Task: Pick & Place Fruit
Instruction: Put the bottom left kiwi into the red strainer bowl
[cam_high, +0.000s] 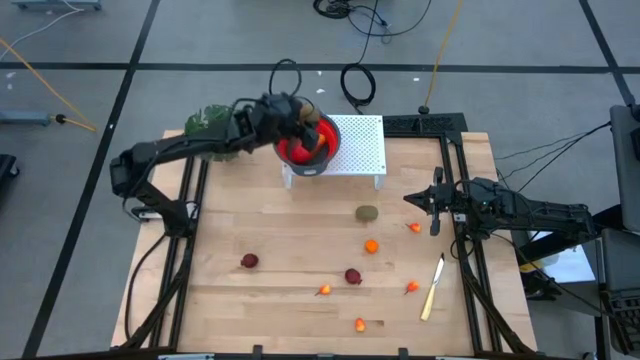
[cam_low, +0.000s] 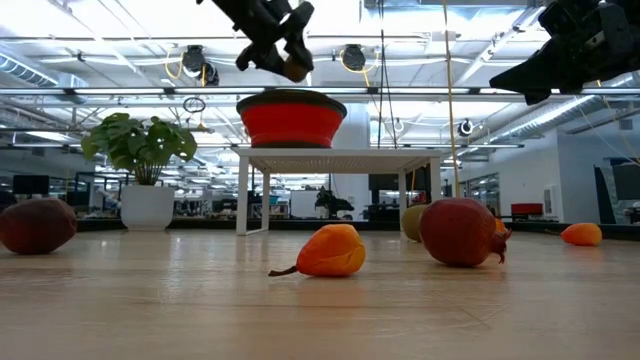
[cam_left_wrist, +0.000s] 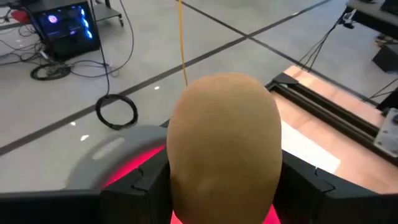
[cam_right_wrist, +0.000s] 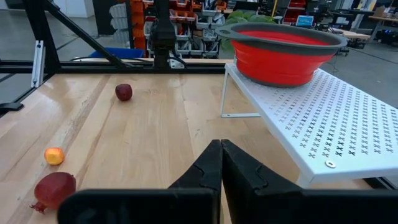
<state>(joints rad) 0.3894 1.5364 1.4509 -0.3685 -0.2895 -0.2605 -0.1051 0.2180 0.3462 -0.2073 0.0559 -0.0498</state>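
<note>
Above the red bowl (cam_high: 303, 150), at the far edge of the table, the left gripper (cam_low: 285, 55) hangs with its fingers clamped on an olive-brown oval fruit (cam_left_wrist: 225, 146); smooth, matte tan skin, fills most of the left wrist view, dark fingers (cam_left_wrist: 148, 180) on both flanks. Fruit is off the bowl, held just over its rim in the low view.

Bowl: red with grey rim, sits on a white perforated stand (cam_high: 357, 145) with thin legs.

Loose fruit on the bare wood table (cam_high: 230, 310):
- second olive oval (cam_high: 367, 212), near the stand's front
- round orange piece (cam_high: 371, 246) just nearer
- dark red round (cam_high: 249, 261), left of centre
- dark red round with a small crown (cam_high: 353, 276), mid-table
- small orange-red bits (cam_high: 323, 290), (cam_high: 411, 288), (cam_high: 360, 324), (cam_high: 415, 228)

Pale-handled knife (cam_high: 433, 288) lies at the right side, beside the rail, blade pointing away from the front edge.

Right gripper (cam_high: 437, 208) is parked above the right edge, fingers pressed together, nothing between them.

Leafy green plant (cam_low: 140, 148) in a white pot stands at the far left corner, behind the left arm.
</note>
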